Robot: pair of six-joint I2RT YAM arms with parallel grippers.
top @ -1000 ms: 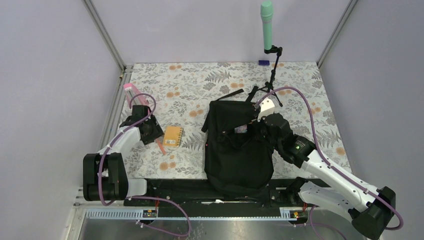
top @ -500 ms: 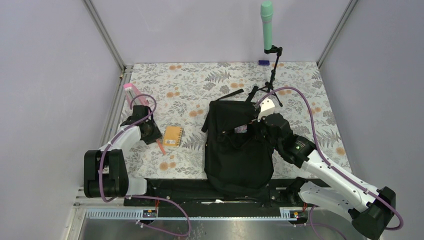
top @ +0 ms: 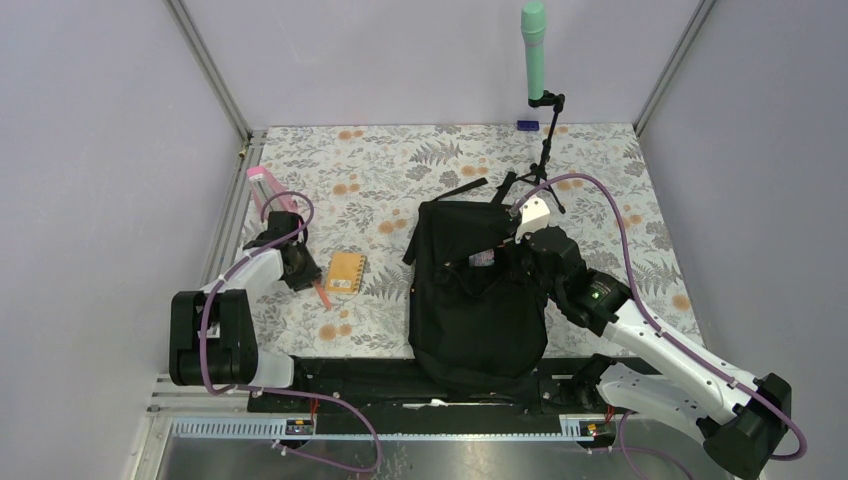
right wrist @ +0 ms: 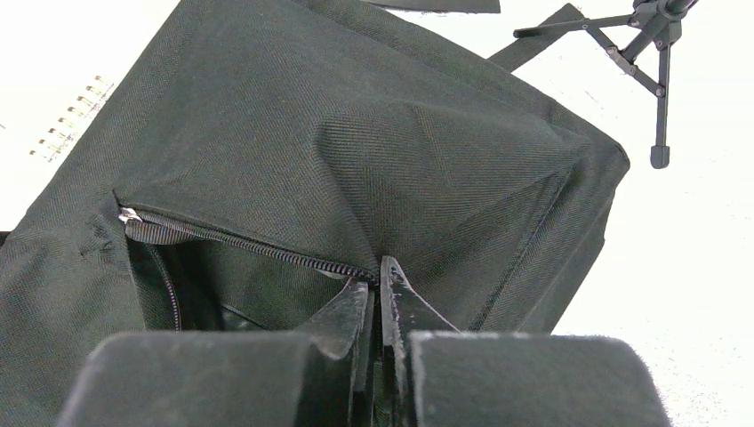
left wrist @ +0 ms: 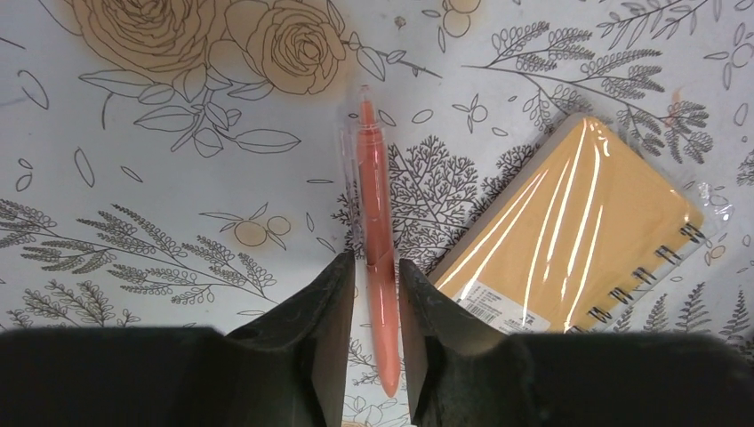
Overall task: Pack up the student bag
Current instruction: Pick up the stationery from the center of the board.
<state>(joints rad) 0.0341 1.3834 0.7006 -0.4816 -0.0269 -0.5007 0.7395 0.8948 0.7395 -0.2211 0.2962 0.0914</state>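
**Q:** What is the left gripper (left wrist: 375, 294) doing?

**A:** It points down at the table, with one finger on each side of the pen (left wrist: 373, 178). The jaws are narrowly apart. They do not pinch the barrel yet. They straddle the middle of the pen, probably so it lifts without tipping much.

**Q:** What lies around it?

**A:** The notebook (left wrist: 569, 231) lies just right of the pen, wrapped in clear film, with its spiral binding on the right. The fingers do not touch it.

**Q:** And the right gripper (right wrist: 376, 298)?

**A:** Its jaws are pressed together on a fold of the bag (right wrist: 356, 116), at the right end of the zipper (right wrist: 249, 245). The fabric rises to a peak at the grip. This appears to hold the mouth open, so the left arm can load items without help.

**Q:** Where is the bag?

**A:** It is at the near centre of the table, right of the notebook. The opening faces up, and its straps run toward the far side. The stand (right wrist: 658, 80) is just beyond its far right corner.

**Q:** What does the next step require?

**A:** A firm grip on the pen, then a carry to the right into the opening. The slot is narrow, so a pen held crosswise could catch on the zipper.
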